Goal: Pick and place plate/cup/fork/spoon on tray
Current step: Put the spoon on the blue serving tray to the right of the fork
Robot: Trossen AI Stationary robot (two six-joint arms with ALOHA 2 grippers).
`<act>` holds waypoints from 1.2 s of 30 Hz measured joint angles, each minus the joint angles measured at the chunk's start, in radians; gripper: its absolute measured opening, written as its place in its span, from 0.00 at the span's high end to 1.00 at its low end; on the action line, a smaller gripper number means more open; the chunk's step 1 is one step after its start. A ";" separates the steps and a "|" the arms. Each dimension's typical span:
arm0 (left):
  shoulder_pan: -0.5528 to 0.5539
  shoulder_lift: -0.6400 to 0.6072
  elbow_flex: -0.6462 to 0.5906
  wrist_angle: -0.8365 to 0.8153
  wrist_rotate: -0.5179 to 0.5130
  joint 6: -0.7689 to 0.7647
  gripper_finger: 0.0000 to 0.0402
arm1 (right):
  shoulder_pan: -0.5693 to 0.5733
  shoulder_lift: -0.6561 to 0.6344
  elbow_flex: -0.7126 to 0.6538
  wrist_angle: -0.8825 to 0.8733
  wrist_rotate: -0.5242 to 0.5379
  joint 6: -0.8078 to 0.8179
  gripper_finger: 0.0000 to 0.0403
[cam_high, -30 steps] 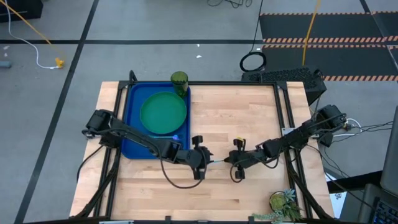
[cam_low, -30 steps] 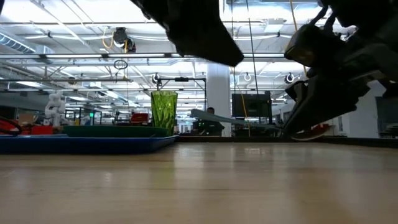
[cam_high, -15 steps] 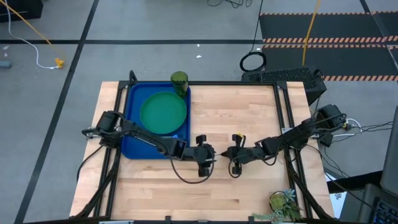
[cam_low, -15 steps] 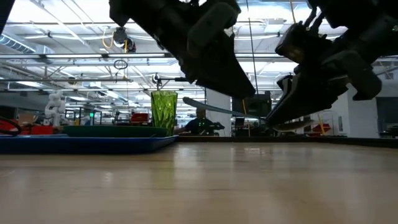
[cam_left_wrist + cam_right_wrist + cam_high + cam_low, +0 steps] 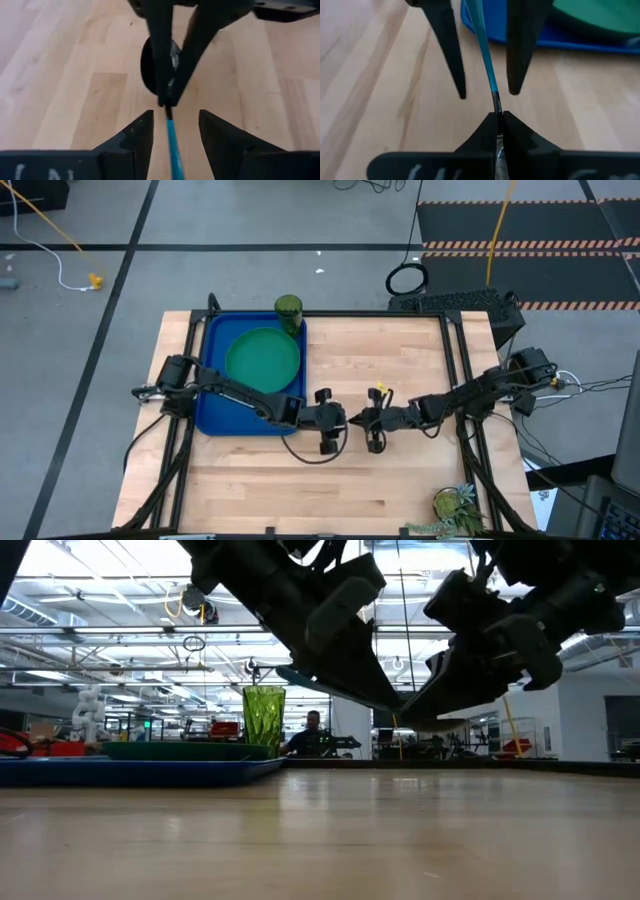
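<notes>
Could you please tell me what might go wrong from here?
The right tool pinches the slim, blue-handled, dark-bowled spoon only near its bowl, so it could pivot or slip. The left tool is open around the handle above the wooden table; an early release would drop it.

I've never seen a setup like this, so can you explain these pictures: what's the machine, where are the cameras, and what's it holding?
It is a robot with two dark arms at a wooden table. One camera looks down from above, one sits at table height, and one rides on each wrist. A blue tray carries a green plate and a cup. Mid-table, the right end effector is shut on a spoon near its dark bowl; the left end effector is open around the blue handle.
</notes>
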 joint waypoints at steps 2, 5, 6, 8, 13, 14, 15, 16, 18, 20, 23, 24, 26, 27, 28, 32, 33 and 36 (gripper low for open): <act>0.011 0.000 0.000 -0.011 0.003 0.003 0.61 | -0.008 0.000 0.005 0.000 0.000 -0.014 1.00; 0.025 0.000 0.000 -0.023 0.005 0.003 0.64 | -0.017 0.000 0.010 0.001 0.000 -0.037 0.99; 0.029 0.000 0.000 -0.028 0.006 0.004 0.65 | -0.021 0.000 0.010 0.001 -0.001 -0.041 0.99; 0.035 0.000 0.000 -0.036 0.006 0.014 0.67 | -0.029 0.000 0.015 0.000 -0.001 -0.044 0.99; 0.044 0.000 0.000 -0.036 0.006 0.025 0.76 | -0.052 0.000 0.017 -0.008 -0.001 -0.044 0.99; 0.045 0.000 0.000 -0.036 0.006 0.028 0.77 | -0.055 0.000 0.017 -0.010 -0.001 -0.044 0.99; 0.046 0.000 0.000 -0.037 0.006 0.031 0.79 | -0.057 0.000 0.017 -0.011 -0.001 -0.044 0.99; 0.046 0.000 0.000 -0.037 0.006 0.035 0.80 | -0.060 0.000 0.017 -0.011 -0.002 -0.044 0.99; 0.047 0.000 0.000 -0.036 0.000 0.041 0.84 | -0.060 0.000 0.017 -0.011 -0.004 -0.044 0.99; 0.047 0.000 0.000 -0.029 -0.004 0.046 0.89 | -0.060 0.000 0.017 -0.011 -0.006 -0.044 0.99; 0.046 0.000 0.000 -0.024 -0.007 0.048 0.96 | -0.060 0.000 0.017 -0.011 -0.007 -0.044 0.99; 0.046 0.000 0.000 -0.024 -0.007 0.049 0.97 | -0.060 0.000 0.017 -0.011 -0.007 -0.043 0.99; 0.046 0.000 0.000 -0.026 -0.007 0.047 0.97 | -0.060 0.000 0.017 -0.008 -0.007 -0.043 0.99; 0.046 0.000 0.000 -0.029 -0.007 0.042 0.96 | -0.060 0.000 0.017 -0.004 -0.007 -0.044 0.99; 0.046 -0.002 0.000 -0.034 -0.007 0.036 0.94 | -0.060 0.000 0.017 0.001 -0.007 -0.044 0.99; 0.044 -0.025 0.002 -0.070 -0.007 0.020 0.93 | -0.060 -0.028 0.017 0.009 -0.007 -0.048 0.99; 0.041 -0.033 0.002 -0.084 -0.007 0.014 0.93 | -0.059 -0.041 0.017 0.009 -0.006 -0.053 0.99; 0.031 -0.053 0.002 -0.130 -0.015 0.010 0.97 | -0.049 -0.092 0.017 0.015 -0.002 -0.070 0.95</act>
